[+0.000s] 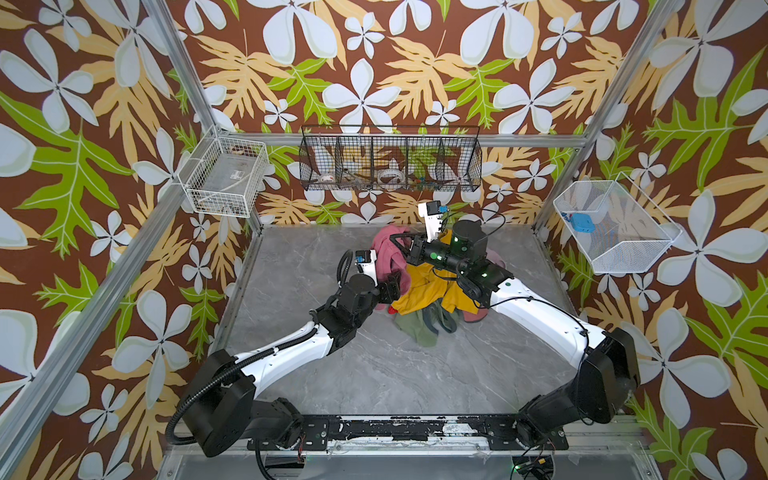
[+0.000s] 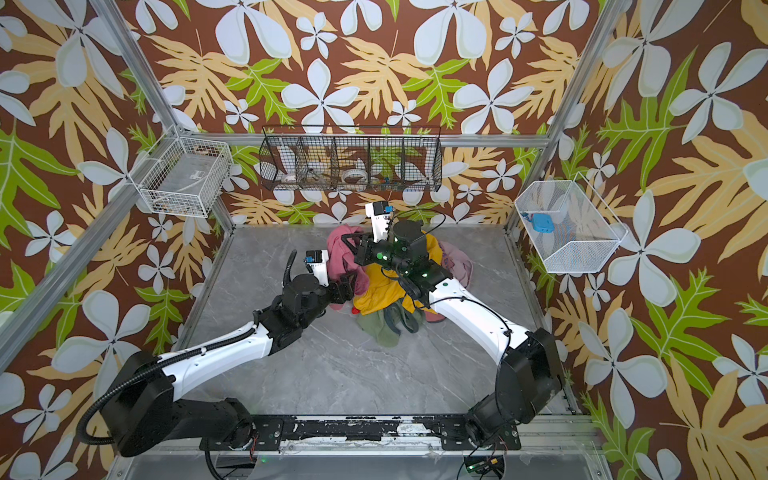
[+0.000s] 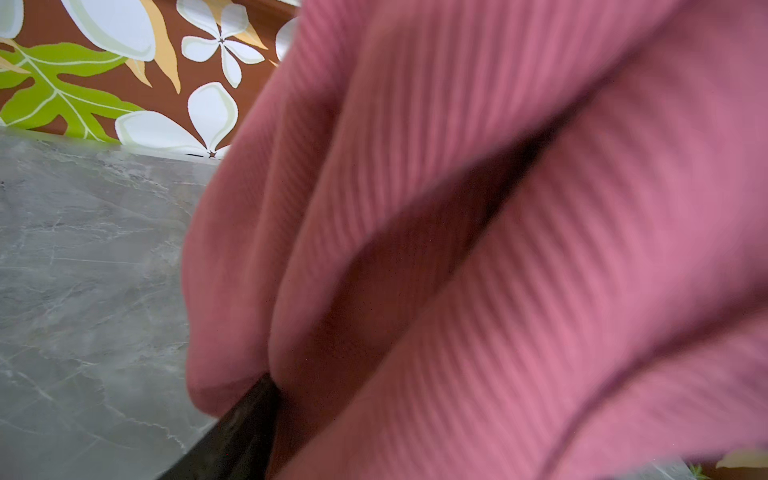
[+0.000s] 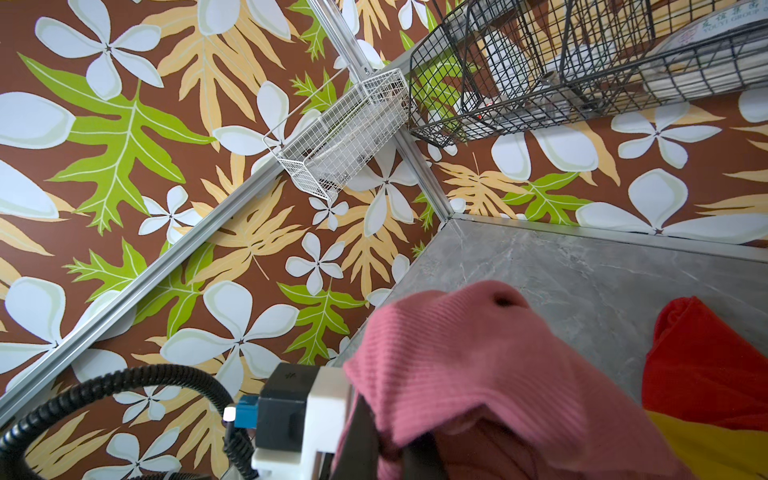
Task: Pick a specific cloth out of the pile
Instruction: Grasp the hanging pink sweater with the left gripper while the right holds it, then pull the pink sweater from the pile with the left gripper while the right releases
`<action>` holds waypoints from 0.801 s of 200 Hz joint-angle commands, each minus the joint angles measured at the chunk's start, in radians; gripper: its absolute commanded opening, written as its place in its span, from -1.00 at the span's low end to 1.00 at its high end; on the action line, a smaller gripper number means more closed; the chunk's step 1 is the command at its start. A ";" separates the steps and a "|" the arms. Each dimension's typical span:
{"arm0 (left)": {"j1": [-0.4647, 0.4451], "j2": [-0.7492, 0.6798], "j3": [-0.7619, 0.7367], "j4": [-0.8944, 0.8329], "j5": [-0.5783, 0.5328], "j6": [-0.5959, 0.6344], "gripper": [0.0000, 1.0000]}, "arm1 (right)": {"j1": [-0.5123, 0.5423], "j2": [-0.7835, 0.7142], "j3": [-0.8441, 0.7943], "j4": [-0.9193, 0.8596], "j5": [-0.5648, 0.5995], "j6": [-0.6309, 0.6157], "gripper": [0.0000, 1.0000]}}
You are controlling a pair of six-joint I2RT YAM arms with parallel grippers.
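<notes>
L pincer: left pincer [image 1: 392, 291] is held well above the table at the left edge of the pile [image 1: 428, 291], pressed vs the cloth [image 1: 385, 249] in both top views. The jaws are apart.
L wrist cam: I get only one dark finger [image 3: 241, 428] at the frame edge, touching the cloth [image 3: 498, 208]. Ribbed pink folds fill most of the view and the other finger is hidden.
R pincer: right pincer [image 1: 404, 250] is closed tight, pinching the upper part of the cloth. It reaches over the pile toward the pile's left side [image 2: 360, 254].
Cloth pos: dusty rose, plain, ribbed knit. It's bunched high at the back-left of the pile and hangs down to the left pincer [image 2: 347, 286]. In the R wrist cam it's draped in a hump [image 4: 457, 353] above the table [image 4: 582, 270].
Pile: mid-table, near the back wall. The big yellow piece [image 2: 382, 291] is on top, w/ the olive piece [image 1: 419, 328] in front of it. The red piece [image 4: 706, 361] is just beside the cloth, and the lilac piece [image 2: 457, 262] is on the pile's right side.
Table: grey marble look [image 1: 374, 374]. I see the pile and both arms over it.
</notes>
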 commanded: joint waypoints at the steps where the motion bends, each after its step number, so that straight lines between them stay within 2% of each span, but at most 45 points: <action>1: 0.000 0.019 0.007 0.023 -0.076 -0.044 0.40 | 0.001 0.004 0.012 0.042 -0.015 0.002 -1.00; 17: 0.000 0.022 0.015 0.010 -0.112 -0.048 -0.06 | 0.000 0.002 0.012 0.034 0.000 -0.010 -1.00; 30: 0.000 0.013 0.025 -0.011 -0.119 -0.036 -0.33 | 0.000 0.005 0.016 0.012 0.025 -0.021 -1.00; 69: 0.000 -0.067 0.005 -0.069 -0.137 -0.042 -0.72 | -0.024 0.042 0.035 -0.030 0.048 -0.009 -1.00; 82: 0.000 -0.108 -0.021 -0.093 -0.128 -0.067 -0.99 | -0.030 0.061 0.045 -0.031 0.043 -0.004 -0.93; 88: 0.001 -0.129 -0.038 -0.099 -0.121 -0.079 -1.00 | -0.030 0.075 0.056 -0.038 0.036 -0.005 -0.88; 94: 0.001 -0.156 -0.058 -0.106 -0.122 -0.096 -1.00 | -0.030 0.093 0.077 -0.048 0.019 -0.009 -0.75; 102: 0.001 -0.195 -0.085 -0.115 -0.138 -0.122 -1.00 | -0.031 0.123 0.110 -0.060 -0.016 -0.012 -0.44; 116: 0.001 -0.279 -0.133 -0.120 -0.181 -0.154 -1.00 | -0.030 0.178 0.170 -0.084 -0.076 -0.011 -0.05; 122: 0.001 -0.317 -0.148 -0.119 -0.202 -0.163 -1.00 | -0.030 0.196 0.186 -0.092 -0.091 -0.011 0.20; 140: 0.003 -0.423 -0.160 -0.162 -0.283 -0.167 -1.00 | -0.030 0.227 0.206 -0.103 -0.099 -0.024 0.59; 160: 0.022 -0.491 -0.091 -0.284 -0.327 -0.148 -1.00 | -0.029 0.240 0.218 -0.140 -0.085 -0.066 1.00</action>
